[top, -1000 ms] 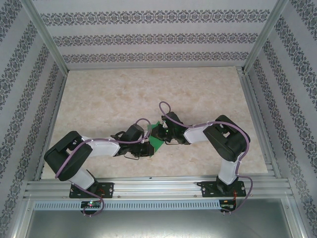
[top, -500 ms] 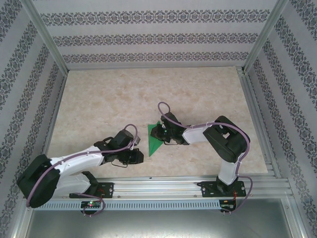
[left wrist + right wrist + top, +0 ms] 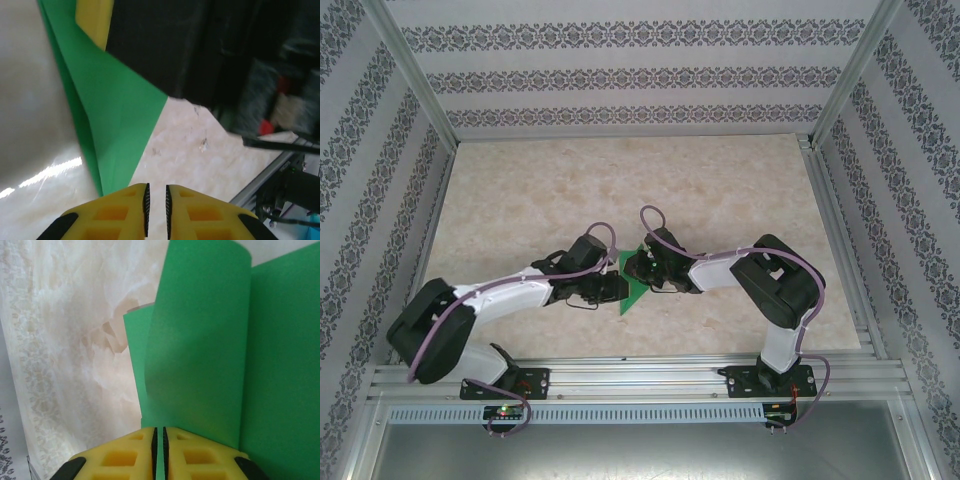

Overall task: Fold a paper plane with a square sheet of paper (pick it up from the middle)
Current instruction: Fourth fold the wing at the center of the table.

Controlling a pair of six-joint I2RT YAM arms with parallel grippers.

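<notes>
While the right hand [image 3: 159,432] sits clamped on the square sheet of paper [image 3: 200,340], fingers pressed together w/ a sliver of green pinched betw. them, we see the left hand [image 3: 156,192] a little above the table [image 3: 540,190], right at the sheet's pointed corner (touching or not, can't tell). Its fingers are almost together, w/ a thin slit betw. the ribbed faces and nothing in it. Sheet sits mid-table betw. the two hands, partly folded: a slim triangle from the top cam. In the right wrist view one flap stands up and curls over, the other layer lies flatter. We judge it v. light, thin and floppy, w/ no stiffness except along creases, so it'll sag if held by one corner and slide on the smooth table at any nudge. Not fragile as such, but stray creases stay, and it'd tear if the hands pull against each other. Best hold imo: pinch a folded edge or doubled layers near the middle, not a loose single flap. Light squeeze prob enough.
</notes>
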